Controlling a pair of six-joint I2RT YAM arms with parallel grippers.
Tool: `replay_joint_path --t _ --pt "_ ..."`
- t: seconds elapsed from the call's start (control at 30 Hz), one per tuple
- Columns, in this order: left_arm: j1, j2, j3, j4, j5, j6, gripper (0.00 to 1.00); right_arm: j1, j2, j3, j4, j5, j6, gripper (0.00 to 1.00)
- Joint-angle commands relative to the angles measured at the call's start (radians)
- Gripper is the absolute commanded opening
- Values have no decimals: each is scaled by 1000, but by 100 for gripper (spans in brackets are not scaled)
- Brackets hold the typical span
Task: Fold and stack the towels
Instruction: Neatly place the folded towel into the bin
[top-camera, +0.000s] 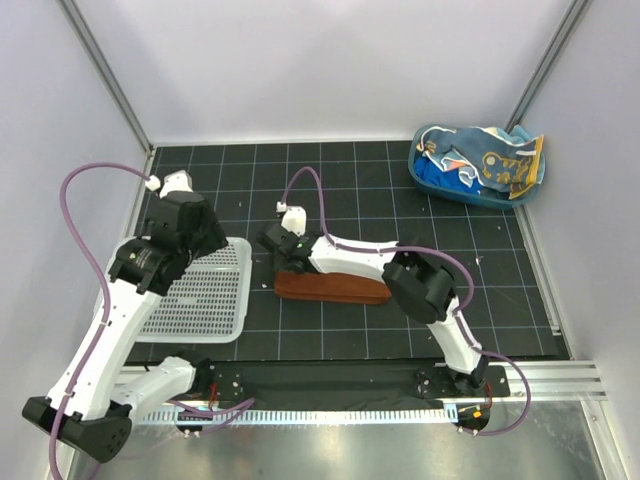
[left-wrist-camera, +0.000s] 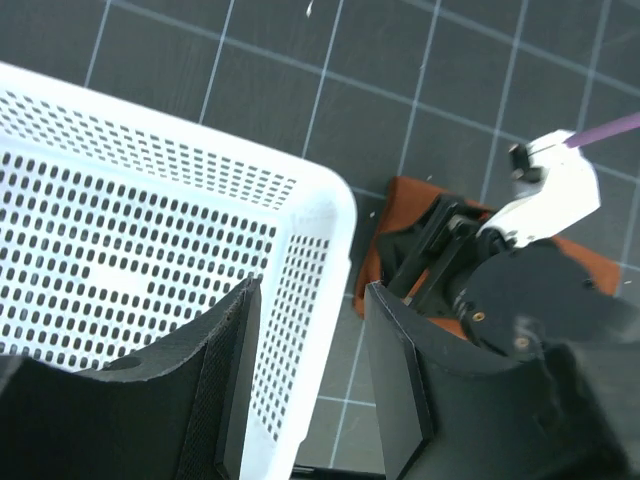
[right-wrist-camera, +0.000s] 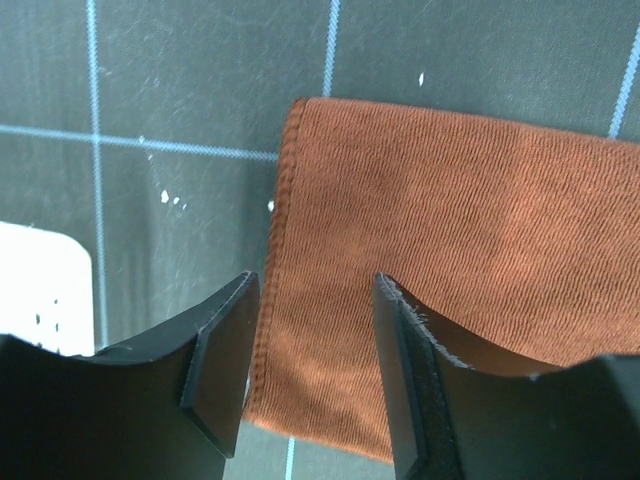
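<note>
A rust-brown towel (top-camera: 330, 287) lies folded into a long strip on the black grid mat in the middle. My right gripper (top-camera: 284, 258) hangs over its left end. In the right wrist view the gripper (right-wrist-camera: 315, 350) is open, its fingers straddling the towel's (right-wrist-camera: 450, 220) stitched left edge without pinching it. My left gripper (top-camera: 205, 238) is over the right rim of the white mesh basket (top-camera: 243, 290). It (left-wrist-camera: 310, 390) is open, well above the basket's wall (left-wrist-camera: 320, 210). More towels, one light blue with orange spots (top-camera: 500, 160) and one royal blue (top-camera: 440, 178), lie crumpled in the tub.
The blue plastic tub (top-camera: 420, 178) sits at the back right corner of the mat. The basket lies left of the brown towel, a narrow gap between them. The right arm's wrist (left-wrist-camera: 540, 200) fills the right side of the left wrist view. Grey walls close in three sides.
</note>
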Motion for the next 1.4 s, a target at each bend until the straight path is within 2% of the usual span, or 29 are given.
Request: replay_joint_path --t 0.0,0.37,0.47,0.67,0.8,0.9,0.93,1.03,1.07,1.17,1.27,1.37 --pt "26 0 -37 23 56 33 50 5 26 73 -38 67 12 56" --pt "60 46 -114 86 115 34 50 6 105 65 -106 68 -14 56" --pt "63 66 -148 108 110 33 50 8 95 31 -98 67 -32 51" --pt "63 106 -198 140 124 16 50 6 69 -13 -96 59 -63 32" --pt "64 116 -225 157 147 7 50 -6 21 -79 -28 21 -75 19" --pt "64 123 -238 160 149 5 50 -29 -26 -165 32 -37 -72 14" --pt "64 123 -249 160 146 4 50 -40 -58 -202 67 -48 -72 14" --pt "64 117 -251 162 146 2 51 -44 -90 -205 77 -65 -83 28" --pt "64 113 -251 163 146 2 52 -44 -98 -203 78 -70 -84 36" --pt "64 110 -237 162 146 2 52 -40 -116 -193 98 -90 -83 48" --pt "63 112 -228 154 147 8 52 -18 -125 -167 83 -61 -83 55" --pt "64 117 -229 157 152 8 52 6 -125 -128 48 -28 -78 55"
